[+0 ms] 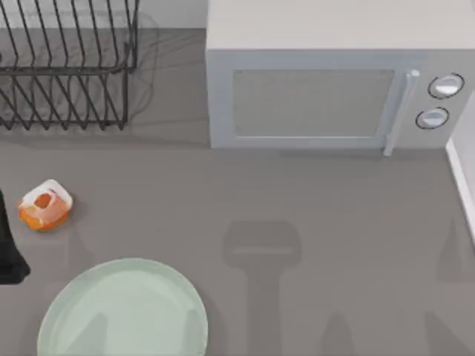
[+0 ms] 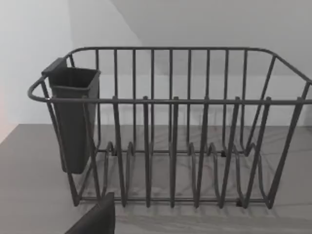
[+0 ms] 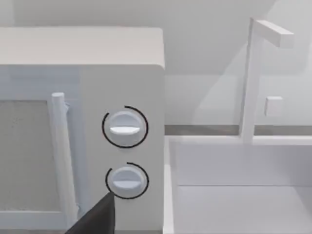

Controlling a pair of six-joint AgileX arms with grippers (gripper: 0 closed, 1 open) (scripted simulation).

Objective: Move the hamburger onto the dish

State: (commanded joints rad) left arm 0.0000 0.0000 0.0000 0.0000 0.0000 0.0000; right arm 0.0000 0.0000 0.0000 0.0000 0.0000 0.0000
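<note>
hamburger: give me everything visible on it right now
The hamburger is a small roundish item with an orange base, a white top and a red-orange patch on that top. It sits on the grey table near the top view's left edge, apart from the dish, which lies nearer the front edge, and in front of the black wire rack. Nothing grips it. A dark piece of the left arm shows at the left edge beside it, not clearly touching.

Before you stands a black wire rack (image 2: 180, 131) on the grey table (image 2: 29, 185), its upright bars and looped dividers facing you. A dark rectangular cup (image 2: 73, 117) hangs on one end of its rim. A dark gripper part (image 2: 95, 219) juts in at the lower edge.
</note>
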